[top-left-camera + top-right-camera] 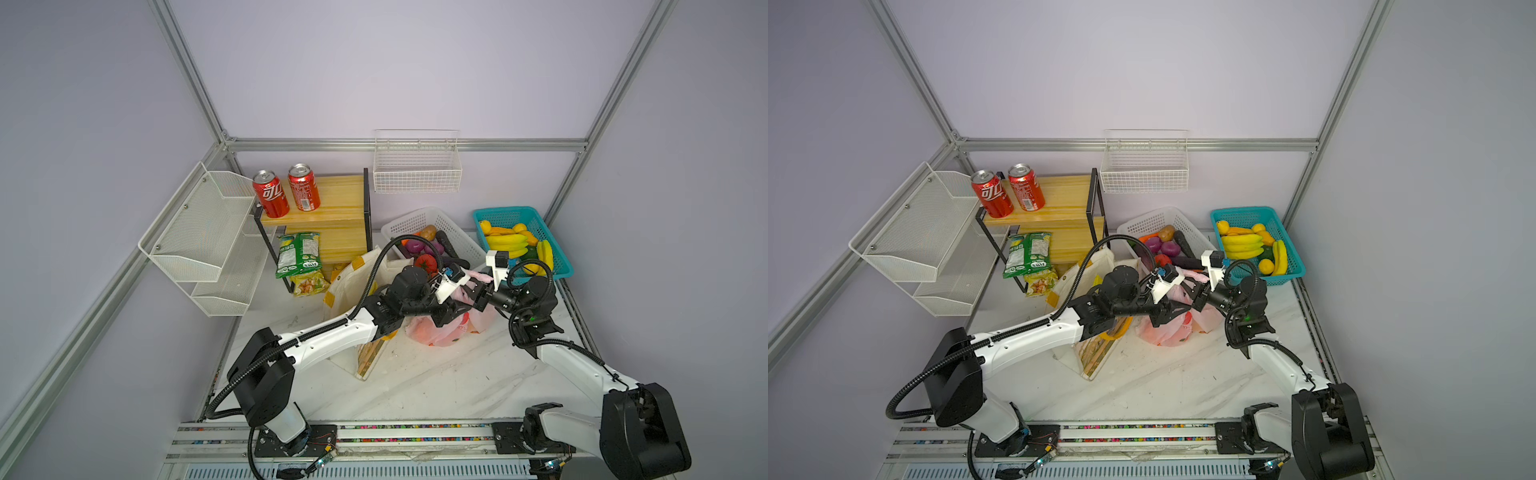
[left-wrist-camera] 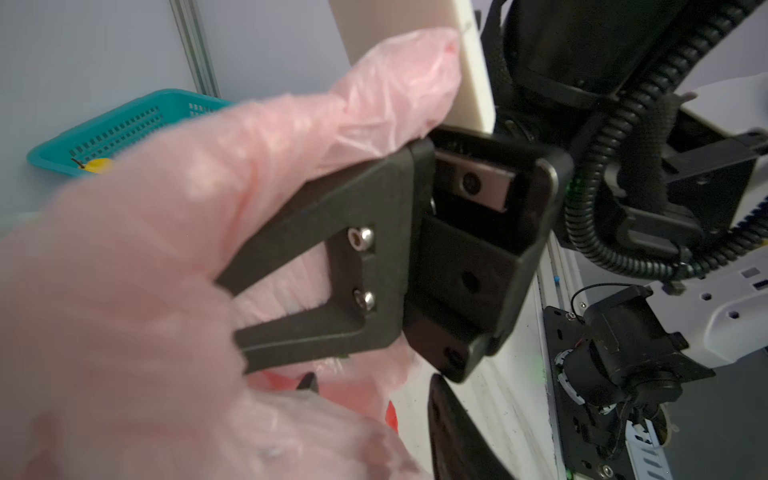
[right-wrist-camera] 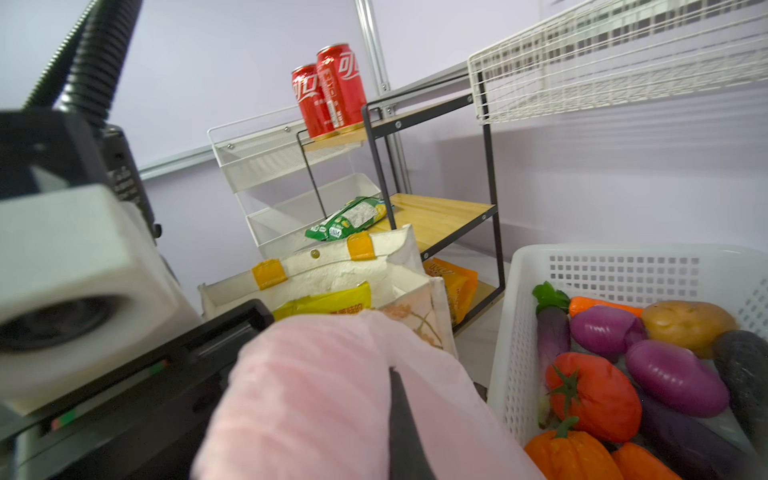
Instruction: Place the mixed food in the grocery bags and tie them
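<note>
Pink plastic bag (image 1: 436,334) stands on the table (image 1: 436,386) between both grippers, just beside the canvas tote (image 1: 353,286). Its long axis is near vertical, bulging base down, gathered neck uppermost. Right gripper (image 1: 477,296) clenched on neck film. Left gripper (image 1: 451,313) at the neck, fingers partly open and opening.

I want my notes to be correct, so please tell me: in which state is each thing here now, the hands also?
pink plastic bag: filled, top pulled up
canvas tote: open, yellow crisp packet inside
red cola cans: upright on top shelf
green crisp packet: lying on middle shelf
right hand: shut on pink plastic bag
left hand: at the bag, partly open and opening
</note>
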